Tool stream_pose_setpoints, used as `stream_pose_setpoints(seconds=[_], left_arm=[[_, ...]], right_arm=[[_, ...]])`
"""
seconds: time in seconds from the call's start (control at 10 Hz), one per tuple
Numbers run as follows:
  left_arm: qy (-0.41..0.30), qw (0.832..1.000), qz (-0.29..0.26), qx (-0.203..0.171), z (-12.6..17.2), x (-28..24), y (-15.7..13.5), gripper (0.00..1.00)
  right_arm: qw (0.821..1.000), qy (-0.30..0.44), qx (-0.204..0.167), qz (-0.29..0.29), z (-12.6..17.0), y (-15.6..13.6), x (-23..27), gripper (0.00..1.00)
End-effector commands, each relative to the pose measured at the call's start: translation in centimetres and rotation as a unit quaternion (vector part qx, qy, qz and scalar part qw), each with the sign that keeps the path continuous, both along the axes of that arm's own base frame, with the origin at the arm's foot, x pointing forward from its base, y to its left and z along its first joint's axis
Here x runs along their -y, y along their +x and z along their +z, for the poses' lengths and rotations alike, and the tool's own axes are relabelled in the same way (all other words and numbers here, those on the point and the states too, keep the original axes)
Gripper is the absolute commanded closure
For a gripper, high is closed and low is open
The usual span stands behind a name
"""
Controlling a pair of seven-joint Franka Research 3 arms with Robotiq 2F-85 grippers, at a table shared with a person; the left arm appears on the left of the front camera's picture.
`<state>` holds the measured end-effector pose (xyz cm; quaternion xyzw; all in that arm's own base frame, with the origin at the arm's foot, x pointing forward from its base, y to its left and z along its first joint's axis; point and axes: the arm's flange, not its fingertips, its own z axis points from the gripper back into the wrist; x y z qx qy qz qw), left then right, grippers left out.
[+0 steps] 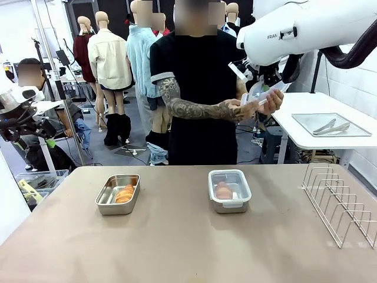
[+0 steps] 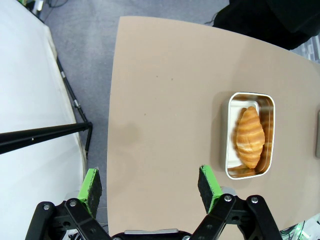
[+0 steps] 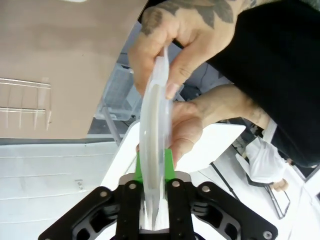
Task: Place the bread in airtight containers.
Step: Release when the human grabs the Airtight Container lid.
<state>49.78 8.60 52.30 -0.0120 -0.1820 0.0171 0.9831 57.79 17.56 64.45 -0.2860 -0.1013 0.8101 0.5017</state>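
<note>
A wide tan tabletop [image 1: 188, 236] lies mostly bare, with ample free surface toward its near edge. Taking the open steel tin [image 1: 118, 193] as the landmark: it sits left of centre, well clear of every edge, with one croissant [image 1: 124, 193] lying inside it. To its right, well apart, stands the second tin [image 1: 229, 190], its clear lid on and a second croissant [image 1: 224, 190] visible through it. Farther right, by the tabletop's right edge, stands a wire rack [image 1: 341, 203]. Beyond the far edge a person [image 1: 197, 88] holds a clear plastic lid [image 3: 152, 125] edge-on in both hands. The right claw [image 3: 152, 172] grips that lid's lower edge between its green pads. The left claw [image 2: 152, 187] hangs released, jaws wide, over bare tabletop beside the open tin.
</note>
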Motion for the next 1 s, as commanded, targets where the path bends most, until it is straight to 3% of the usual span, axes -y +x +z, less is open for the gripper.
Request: stream_pose_setpoints(seconds=[0.0,0.2,0.5,0.7,0.9], left_arm=[[0.0,1.0,0.003,0.002,0.2,-0.1,0.0,0.0],[0.0,1.0,0.003,0.002,0.2,-0.1,0.0,0.0],[0.0,1.0,0.003,0.002,0.2,-0.1,0.0,0.0],[0.0,1.0,0.003,0.002,0.2,-0.1,0.0,0.0],[0.0,1.0,0.003,0.002,0.2,-0.1,0.0,0.0]], right_arm=[[0.998,0.006,-0.06,0.015,1.1,-3.0,2.1,0.41],[0.996,0.033,-0.087,0.018,2.4,-6.4,5.5,0.02],[0.986,0.091,-0.137,0.005,2.5,-8.8,10.6,0.0],[0.966,0.172,-0.184,0.055,2.0,-8.1,14.5,0.0],[0.945,0.235,-0.225,0.024,0.8,-6.6,17.4,0.0]])
